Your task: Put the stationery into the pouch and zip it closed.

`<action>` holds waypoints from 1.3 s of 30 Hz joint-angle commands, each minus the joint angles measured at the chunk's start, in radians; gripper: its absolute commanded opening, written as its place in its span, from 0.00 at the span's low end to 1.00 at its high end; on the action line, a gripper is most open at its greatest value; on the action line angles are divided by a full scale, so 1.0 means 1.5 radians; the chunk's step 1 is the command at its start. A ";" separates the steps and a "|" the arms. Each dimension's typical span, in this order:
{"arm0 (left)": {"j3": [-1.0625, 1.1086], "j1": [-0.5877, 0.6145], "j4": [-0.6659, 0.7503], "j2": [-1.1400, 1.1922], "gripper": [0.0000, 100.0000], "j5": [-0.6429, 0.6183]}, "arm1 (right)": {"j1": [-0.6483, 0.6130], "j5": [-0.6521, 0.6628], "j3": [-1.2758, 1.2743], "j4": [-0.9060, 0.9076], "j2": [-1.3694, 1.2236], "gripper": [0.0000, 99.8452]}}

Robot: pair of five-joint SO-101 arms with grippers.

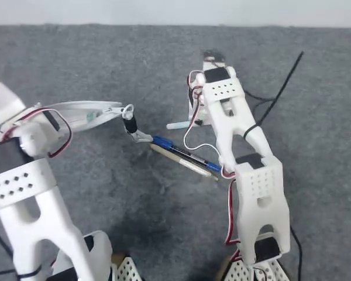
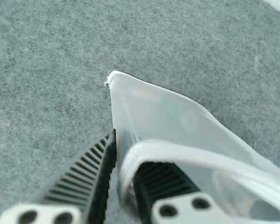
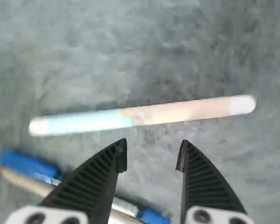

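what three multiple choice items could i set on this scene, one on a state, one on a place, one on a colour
1. The left end effector is:
A open
B shut on the pouch
C shut, empty

2. The pale stick lies:
A inside the pouch
B on the grey carpet, just beyond the right end effector
C between the left end effector's fingers

3. The pen beside the beige pencil is:
A blue
B red
C green

Answers:
1 B, one finger sits on each side of the pouch wall.
2 B, it rests on the carpet past the open fingertips.
3 A, its barrel shows blue in the high view.
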State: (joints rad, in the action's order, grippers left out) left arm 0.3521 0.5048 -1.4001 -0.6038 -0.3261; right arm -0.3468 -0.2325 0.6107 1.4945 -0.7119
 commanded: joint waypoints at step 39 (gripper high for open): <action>-0.007 -0.001 0.027 -0.005 0.01 0.011 | -0.084 0.577 0.034 -0.112 -0.095 0.01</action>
State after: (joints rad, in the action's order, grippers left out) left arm 0.3521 0.5048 -1.3970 -0.6038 -0.3261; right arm -0.4849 0.6237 0.6322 1.3103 -0.8608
